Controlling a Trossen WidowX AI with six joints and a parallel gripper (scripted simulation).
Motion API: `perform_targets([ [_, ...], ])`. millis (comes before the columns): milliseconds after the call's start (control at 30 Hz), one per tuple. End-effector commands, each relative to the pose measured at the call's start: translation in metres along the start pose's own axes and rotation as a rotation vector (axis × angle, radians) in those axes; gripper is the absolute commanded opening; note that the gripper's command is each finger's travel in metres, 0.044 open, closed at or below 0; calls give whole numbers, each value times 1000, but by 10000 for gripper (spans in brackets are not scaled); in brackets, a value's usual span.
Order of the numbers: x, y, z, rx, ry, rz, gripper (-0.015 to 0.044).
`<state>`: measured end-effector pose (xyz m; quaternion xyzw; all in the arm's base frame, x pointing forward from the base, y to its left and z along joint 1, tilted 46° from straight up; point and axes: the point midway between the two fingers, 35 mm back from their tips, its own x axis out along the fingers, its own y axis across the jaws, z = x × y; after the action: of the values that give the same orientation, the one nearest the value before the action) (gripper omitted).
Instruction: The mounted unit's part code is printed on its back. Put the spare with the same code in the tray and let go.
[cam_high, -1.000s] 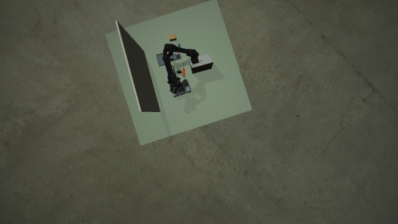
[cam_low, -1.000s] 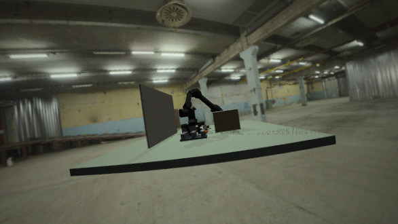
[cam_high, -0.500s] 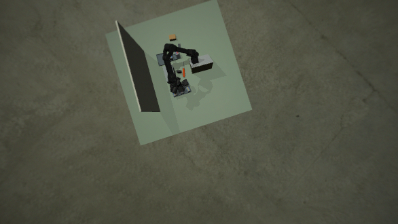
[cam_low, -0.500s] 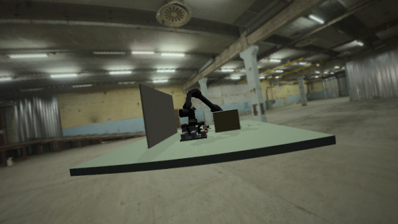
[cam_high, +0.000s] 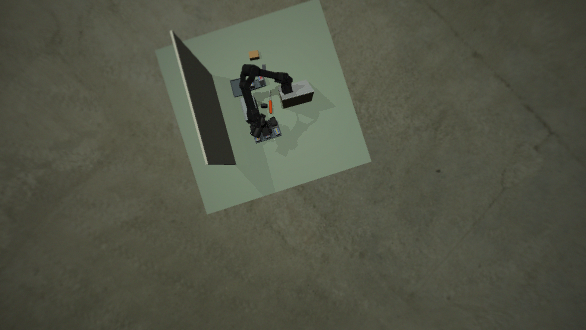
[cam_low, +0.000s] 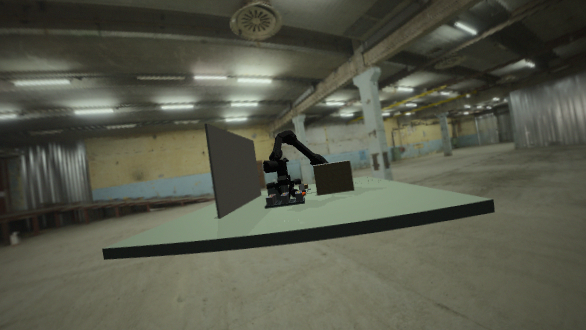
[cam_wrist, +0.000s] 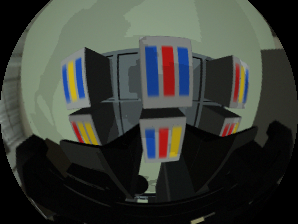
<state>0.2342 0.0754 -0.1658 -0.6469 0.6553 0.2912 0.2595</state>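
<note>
The rack (cam_high: 278, 135) (cam_low: 285, 204) (cam_wrist: 129, 82) holds several grey spares with coloured stripes. My gripper (cam_wrist: 158, 124) reaches down over it and is shut on the spare striped blue, red and yellow (cam_wrist: 163, 142), in the middle of the row nearer the fingers. That spare is still among the others. Beyond it stands a spare striped blue, red and blue (cam_wrist: 167, 72). At the left is a spare striped blue, yellow and blue (cam_wrist: 74, 80). A flat blue-grey piece (cam_high: 235, 88), perhaps the tray, is partly behind the arm. The mounted unit and its back code cannot be made out.
A tall dark panel (cam_high: 202, 105) (cam_low: 232, 170) stands along one side. A grey-topped box (cam_high: 297, 100) (cam_low: 334, 177) stands on the other side, near the arm. An orange-handled tool (cam_high: 271, 107) lies between rack and arm. An orange-brown block (cam_high: 254, 54) lies farther off.
</note>
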Motion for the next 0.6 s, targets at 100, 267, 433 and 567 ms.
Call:
perform_targets([
  [100,0,0,0,0,0,0,0],
  [267,0,0,0,0,0,0,0],
  [433,-27,-2,2,-3,-1,0,0],
  [567,-59,-1,2,-6,0,1,0],
])
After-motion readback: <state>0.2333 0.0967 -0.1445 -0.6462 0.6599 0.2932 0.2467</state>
